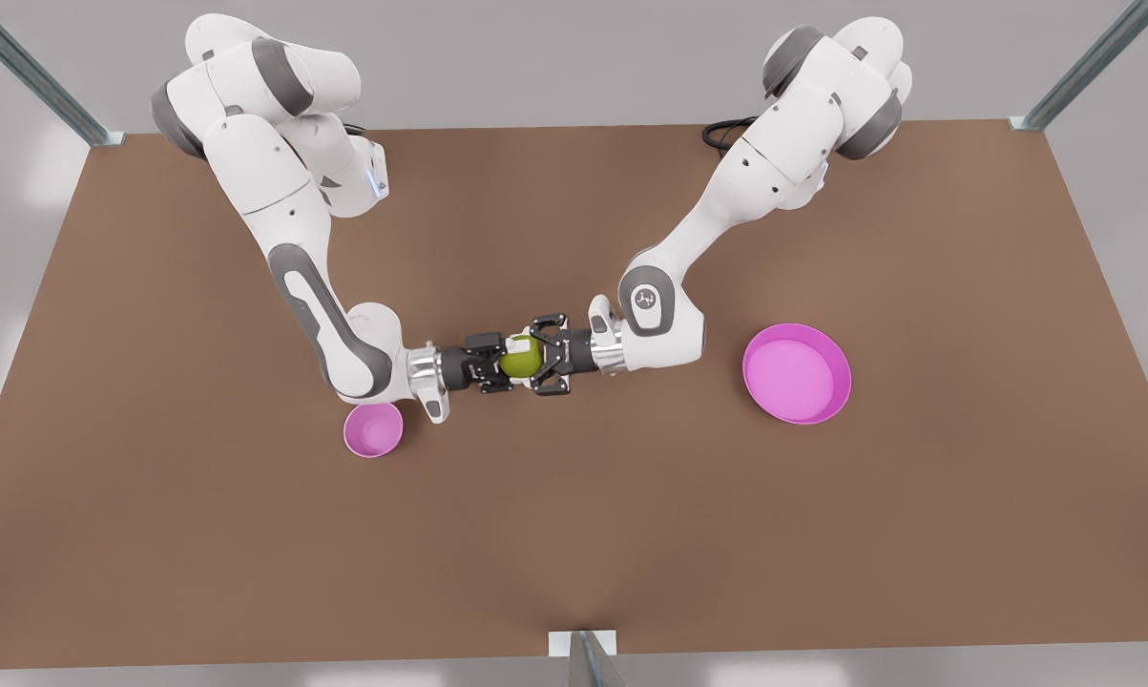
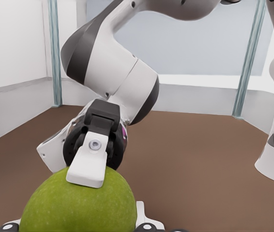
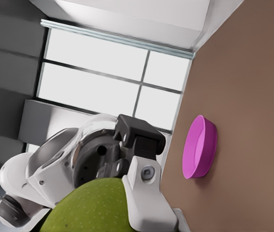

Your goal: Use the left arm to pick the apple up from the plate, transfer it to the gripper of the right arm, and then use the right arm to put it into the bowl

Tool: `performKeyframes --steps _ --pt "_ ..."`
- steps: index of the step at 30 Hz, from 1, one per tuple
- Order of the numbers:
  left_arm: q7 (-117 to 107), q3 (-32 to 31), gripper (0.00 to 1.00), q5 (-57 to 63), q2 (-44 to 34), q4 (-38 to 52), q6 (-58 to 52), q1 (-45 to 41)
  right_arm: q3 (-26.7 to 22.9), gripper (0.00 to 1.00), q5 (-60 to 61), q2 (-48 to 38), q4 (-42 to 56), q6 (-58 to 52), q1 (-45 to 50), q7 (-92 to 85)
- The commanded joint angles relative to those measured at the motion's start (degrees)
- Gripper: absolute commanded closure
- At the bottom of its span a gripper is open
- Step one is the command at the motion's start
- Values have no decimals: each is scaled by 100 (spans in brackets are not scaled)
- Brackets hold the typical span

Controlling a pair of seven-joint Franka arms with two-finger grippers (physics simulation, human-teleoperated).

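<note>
Front view, frame centre: apple (image 1: 521,357) clamped mid-air in jaws of both left gripper (image 1: 535,358) and right gripper (image 1: 504,364), evidently for handover.

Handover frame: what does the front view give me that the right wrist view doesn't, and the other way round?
Front view: the bowl beside the right arm's wrist, and the right gripper and left gripper meeting end to end above the table.

Right wrist view: a window behind the left arm, and a close look at one white finger of the left gripper lying against the fruit.

Both: the apple between the grippers, and the empty plate.
</note>
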Motion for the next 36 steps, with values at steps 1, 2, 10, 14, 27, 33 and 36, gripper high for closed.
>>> performKeyframes --steps 1,2,10,14,27,33,36 --pt "-26 0 17 11 -7 2 -13 0 4 15 -3 -1 2 10 7 -89" --pt "-26 0 17 11 -7 2 -13 0 4 15 -3 -1 11 18 7 -80" --pt "-70 0 0 134 -68 -42 -13 106 4 18 6 -1 46 45 7 -62" --pt "-79 -26 0 152 -630 -779 -100 361 4 18 -3 -10 72 45 -10 -1" --pt "-10826 1257 0 9036 -2845 -464 -3659 2004 -66 19 -820 -72 459 431 -722 588" --pt "-13368 1793 0 9618 -2977 1549 -5356 2004 -31 21 -2463 -124 670 265 -1504 1520" --pt "-13368 2048 0 9662 -3004 1514 -5391 1785 -22 21 -3008 -124 652 159 -1821 1652"
